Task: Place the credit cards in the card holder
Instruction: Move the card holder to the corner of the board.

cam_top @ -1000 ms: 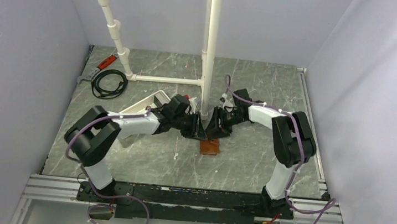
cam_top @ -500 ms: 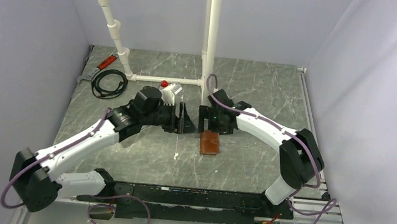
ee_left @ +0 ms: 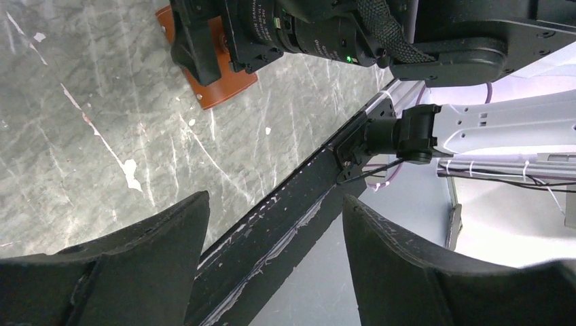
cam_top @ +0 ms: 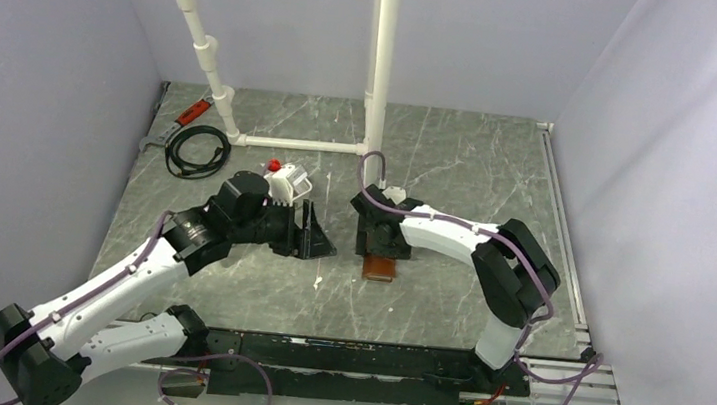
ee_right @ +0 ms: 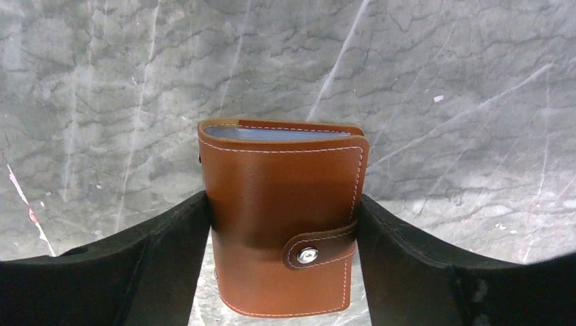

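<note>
We saw the right hand low over the tabletop, with the card holder lying flat between its two fingers. The fingers stood wide apart, one against each long side of the holder. We could not tell whether they pressed on it or only bracketed it. The holder was folded shut, its strap snapped down on the side nearer the hand. At the end farther from the hand, a light blue edge of the credit cards showed inside the fold.

The left hand was open, and we found nothing between its fingers. It hung above the tabletop, well apart from the right hand, with its fingers turned toward it. From the left wrist, the card holder lay beyond the fingertips, partly hidden under the right hand. From above, the holder sat just past the right hand's fingertips, toward the arm bases.
</note>
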Motion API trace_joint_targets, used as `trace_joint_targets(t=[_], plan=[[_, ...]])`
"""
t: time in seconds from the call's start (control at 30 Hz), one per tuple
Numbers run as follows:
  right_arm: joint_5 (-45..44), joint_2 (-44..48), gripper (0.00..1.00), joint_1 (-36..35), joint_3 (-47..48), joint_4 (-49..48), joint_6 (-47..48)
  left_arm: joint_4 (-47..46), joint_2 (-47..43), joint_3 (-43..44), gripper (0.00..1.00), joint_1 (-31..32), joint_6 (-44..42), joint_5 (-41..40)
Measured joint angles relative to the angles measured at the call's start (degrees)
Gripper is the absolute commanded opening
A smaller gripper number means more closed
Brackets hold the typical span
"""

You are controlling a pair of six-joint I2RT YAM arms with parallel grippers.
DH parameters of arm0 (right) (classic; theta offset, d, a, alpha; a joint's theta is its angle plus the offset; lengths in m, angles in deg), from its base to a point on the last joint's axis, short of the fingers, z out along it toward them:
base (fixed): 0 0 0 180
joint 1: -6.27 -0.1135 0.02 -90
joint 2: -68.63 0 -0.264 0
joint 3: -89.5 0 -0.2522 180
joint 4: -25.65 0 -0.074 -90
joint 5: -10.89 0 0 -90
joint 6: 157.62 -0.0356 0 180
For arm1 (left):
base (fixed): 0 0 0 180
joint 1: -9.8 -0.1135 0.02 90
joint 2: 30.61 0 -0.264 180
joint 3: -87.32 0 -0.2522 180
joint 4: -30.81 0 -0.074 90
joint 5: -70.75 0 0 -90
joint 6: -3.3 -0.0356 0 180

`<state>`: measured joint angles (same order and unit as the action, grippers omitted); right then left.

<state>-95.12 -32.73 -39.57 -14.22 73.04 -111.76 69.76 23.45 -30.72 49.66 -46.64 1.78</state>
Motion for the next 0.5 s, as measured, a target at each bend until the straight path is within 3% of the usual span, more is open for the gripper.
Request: trace_joint_targets(t=[0.1,0.3,0.5], plan=[[-0.5,0.2,0.49,0.2,-0.2,-0.5,0.1,1.2,-1.3,0.0,0.77,0.0,-0.5,-0.7],[0.3,2.4,0.49,5.6,-1.6,-1.6,1.9,5.2,-2.8,2.5,0.78,0.0,-1.8,-2.4],[0.0,2.1,0.49,28.5,1.7,-3.1,9.9,8.1,-6.2,4.0,0.78,-0.1,-2.6,-3.7]])
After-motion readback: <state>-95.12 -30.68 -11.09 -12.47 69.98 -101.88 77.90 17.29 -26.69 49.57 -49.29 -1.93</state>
